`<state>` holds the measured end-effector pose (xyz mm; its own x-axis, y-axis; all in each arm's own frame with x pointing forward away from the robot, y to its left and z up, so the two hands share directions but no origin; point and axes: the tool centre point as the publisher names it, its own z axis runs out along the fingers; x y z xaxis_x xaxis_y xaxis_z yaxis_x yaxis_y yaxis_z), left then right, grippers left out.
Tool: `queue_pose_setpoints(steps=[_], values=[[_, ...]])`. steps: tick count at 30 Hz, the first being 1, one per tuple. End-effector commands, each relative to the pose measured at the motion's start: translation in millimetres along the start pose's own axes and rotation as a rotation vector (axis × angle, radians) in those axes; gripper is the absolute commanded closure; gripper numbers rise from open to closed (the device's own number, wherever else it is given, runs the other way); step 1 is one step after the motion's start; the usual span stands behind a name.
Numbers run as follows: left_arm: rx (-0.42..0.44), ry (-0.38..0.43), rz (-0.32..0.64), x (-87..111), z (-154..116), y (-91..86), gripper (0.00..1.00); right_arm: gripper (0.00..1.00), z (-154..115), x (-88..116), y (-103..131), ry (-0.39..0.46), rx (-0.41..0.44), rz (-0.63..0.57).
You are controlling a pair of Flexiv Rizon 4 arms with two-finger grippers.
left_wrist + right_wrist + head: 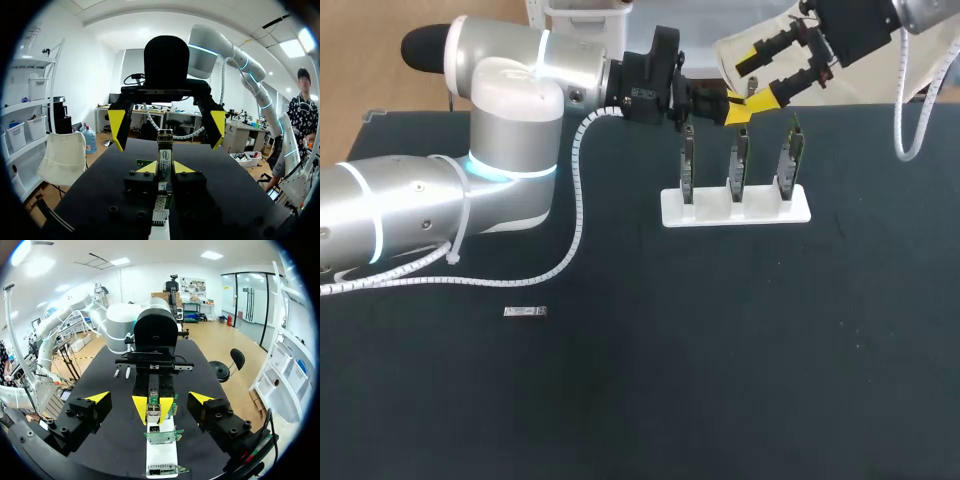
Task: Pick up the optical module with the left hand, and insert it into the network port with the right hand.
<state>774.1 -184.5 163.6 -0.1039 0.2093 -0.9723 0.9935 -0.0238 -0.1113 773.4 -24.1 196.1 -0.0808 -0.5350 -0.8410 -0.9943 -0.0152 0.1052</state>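
The left gripper [735,110] is clenched on the optical module [164,161]. Its two yellow fingertips [150,168] press the narrow metal piece from both sides, and the module sticks out ahead of them with a small label on its face. The module is in the air, not on the table [720,350]. It is held above the white stand [735,208] at the far side of the table, close over the row of cards.

The stand carries three green network cards [740,160]. They stand upright, side by side, each in its own slot. In the left wrist view one card and the end of the stand lie just under the gripper.

The right gripper [760,78] comes in from the far right corner and faces the left one. Its fingers are released and spread wide – in the right wrist view the two yellow tips stand one on each side of the held module, and neither touches it.

A small silver bar [525,313] lies flat on the dark cloth near the left arm – well apart from the stand. A white spiral cable [582,190] hangs from the left arm and curves over the table.
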Motion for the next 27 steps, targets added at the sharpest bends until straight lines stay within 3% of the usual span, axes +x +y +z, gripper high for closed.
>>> queue_pose_setpoints(steps=[1,26,27], values=[[0.004,0.003,-0.001,-0.5,0.5,2.2,1.00,0.00,0.4,0.2,6.1,0.002,0.019,0.001],[0.004,0.003,-0.001,-0.5,0.5,2.2,1.00,0.00,-4.7,1.7,4.5,0.005,0.040,0.002],[0.004,0.003,-0.001,-0.5,0.5,2.2,1.00,0.34,-4.7,1.6,4.5,0.005,0.041,0.000]])
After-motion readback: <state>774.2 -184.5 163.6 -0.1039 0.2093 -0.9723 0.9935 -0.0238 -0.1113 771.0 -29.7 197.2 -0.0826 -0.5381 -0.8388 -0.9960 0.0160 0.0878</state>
